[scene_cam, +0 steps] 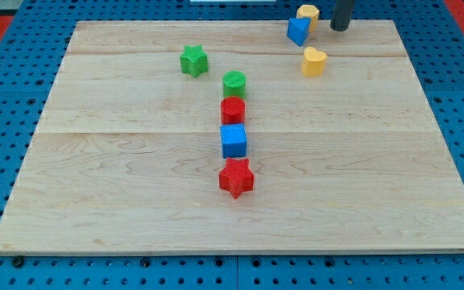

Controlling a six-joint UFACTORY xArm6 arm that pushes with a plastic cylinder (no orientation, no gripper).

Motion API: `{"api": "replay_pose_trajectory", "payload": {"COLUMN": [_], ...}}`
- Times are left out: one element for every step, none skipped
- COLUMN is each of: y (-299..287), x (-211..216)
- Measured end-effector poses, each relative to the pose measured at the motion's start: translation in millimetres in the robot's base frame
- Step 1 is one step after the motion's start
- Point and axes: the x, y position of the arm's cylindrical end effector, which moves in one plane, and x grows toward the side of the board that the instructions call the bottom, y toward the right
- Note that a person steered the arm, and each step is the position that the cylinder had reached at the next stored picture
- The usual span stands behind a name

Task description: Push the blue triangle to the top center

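Blue triangle near the tabletop top edge, around one o'clock from centre, touching a yellow block behind it. Tool: bare rod, nothing to spread or pinch, my tip just beside the triangle at three o'clock. Top centre at nine o'clock from the triangle, so a straight leftward shove probably serves.

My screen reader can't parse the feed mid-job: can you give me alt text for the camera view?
My tip sits at the board's top right, just right of the blue triangle and a yellow block. A yellow heart lies below them. A green star sits upper left; green cylinder, red cylinder, blue cube, red star line the middle.
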Motion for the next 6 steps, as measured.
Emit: {"api": "replay_pose_trajectory", "payload": {"y": [-5, -33, -72, -107, -131, -154], "x": [-2, 16, 27, 33, 34, 34]}}
